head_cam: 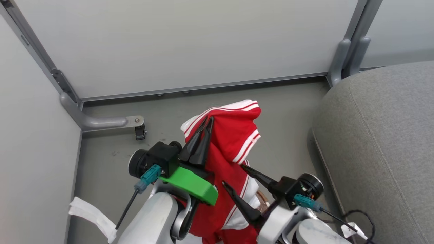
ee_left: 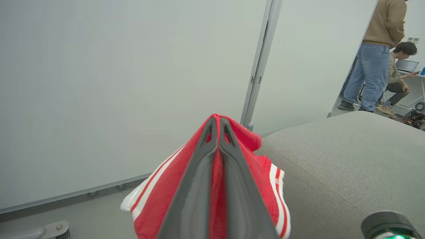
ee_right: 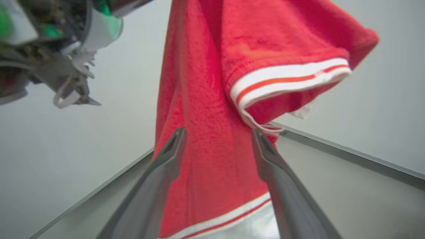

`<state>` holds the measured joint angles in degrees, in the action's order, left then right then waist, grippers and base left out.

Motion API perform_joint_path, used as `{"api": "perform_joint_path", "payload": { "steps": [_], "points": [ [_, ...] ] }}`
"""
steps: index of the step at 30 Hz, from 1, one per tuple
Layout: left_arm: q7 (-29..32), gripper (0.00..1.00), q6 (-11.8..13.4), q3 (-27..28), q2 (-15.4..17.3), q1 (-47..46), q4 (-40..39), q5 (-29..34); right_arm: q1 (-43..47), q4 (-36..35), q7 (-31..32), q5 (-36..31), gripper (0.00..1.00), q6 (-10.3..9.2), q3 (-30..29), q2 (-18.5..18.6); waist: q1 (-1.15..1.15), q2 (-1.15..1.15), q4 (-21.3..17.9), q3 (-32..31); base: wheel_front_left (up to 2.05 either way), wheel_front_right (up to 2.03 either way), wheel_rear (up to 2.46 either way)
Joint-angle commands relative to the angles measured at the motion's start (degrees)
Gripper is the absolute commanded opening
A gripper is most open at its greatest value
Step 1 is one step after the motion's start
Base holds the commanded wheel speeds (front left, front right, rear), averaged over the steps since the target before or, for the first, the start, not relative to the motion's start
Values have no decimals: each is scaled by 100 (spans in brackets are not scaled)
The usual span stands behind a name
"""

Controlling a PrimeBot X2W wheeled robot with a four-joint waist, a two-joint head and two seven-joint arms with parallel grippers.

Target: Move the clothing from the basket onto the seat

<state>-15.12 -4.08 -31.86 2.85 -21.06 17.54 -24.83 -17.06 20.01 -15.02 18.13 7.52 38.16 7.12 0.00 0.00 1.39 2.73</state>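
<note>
Where the left gripper [head_cam: 207,121] pinches shut on the clothing [head_cam: 234,132], its two dark fingers lie pressed together with red fabric caught between them; the left wrist view confirms it, left gripper [ee_left: 217,121] tips meeting over a fold of the clothing [ee_left: 254,146]. One red garment with white striped trim hangs from that pinch, raised above the grey floor [head_cam: 288,128], a sleeve flopped toward the seat side. The right gripper [head_cam: 233,174] sits lower, fingers spread, clamping nothing. From its own wrist the right gripper [ee_right: 219,132] frames the hanging clothing [ee_right: 206,99]; contact cannot be told. A sliver of brown woven rim [head_cam: 262,198] beside it is likely the basket, mostly hidden under the arms. The garment's lower end is hidden too, so whether it is clear of the basket is unsure. The seat [head_cam: 379,135] lies to the right, apart from the garment, nothing red on the visible part. Judgement: pick-up done for one piece; carry across, release, and any remaining pieces are left.
</note>
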Motion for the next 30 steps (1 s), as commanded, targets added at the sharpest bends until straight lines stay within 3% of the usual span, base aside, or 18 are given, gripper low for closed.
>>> {"api": "perform_joint_path", "payload": {
  "steps": [1,7,8,9,16,17,18,19,24,30],
  "points": [
    [-5,0,24,-80,13,-109,-19,-58,-173,69,-22,24,100,-6,88,-21,0,0,90,39,0,0,0],
    [-5,0,115,-456,12,-148,-45,-260,-629,425,-18,-149,100,-6,192,-228,0,0,288,86,0,0,0],
    [-5,0,111,-521,11,-152,-51,-266,-655,534,-18,-127,80,-6,204,-254,0,0,322,88,0,0,0],
    [-5,0,129,-584,13,-149,-60,-283,-702,653,-18,-79,0,-6,196,-287,0,0,352,86,0,0,0],
    [-5,0,232,-726,12,-66,-69,-229,-597,824,-18,163,0,-6,28,-375,0,0,347,91,0,0,0],
    [-5,24,192,-723,9,-39,-65,-266,-538,815,-19,200,0,-6,-5,-377,0,0,300,93,0,0,0],
    [-5,81,179,-696,10,-31,-88,-258,-504,780,-19,245,0,-6,-41,-381,0,0,252,95,0,0,0],
    [-5,100,170,-688,11,-46,-71,-174,-473,736,-18,264,0,-6,-95,-388,0,0,193,92,0,0,0],
    [-5,100,126,-528,11,42,1,-50,-263,577,-19,251,0,-6,-273,-346,0,0,-238,92,0,0,0],
    [-5,100,45,-309,11,152,189,206,-35,357,-19,311,0,-6,-373,-273,0,0,-1093,83,0,0,0]
  ]
}}
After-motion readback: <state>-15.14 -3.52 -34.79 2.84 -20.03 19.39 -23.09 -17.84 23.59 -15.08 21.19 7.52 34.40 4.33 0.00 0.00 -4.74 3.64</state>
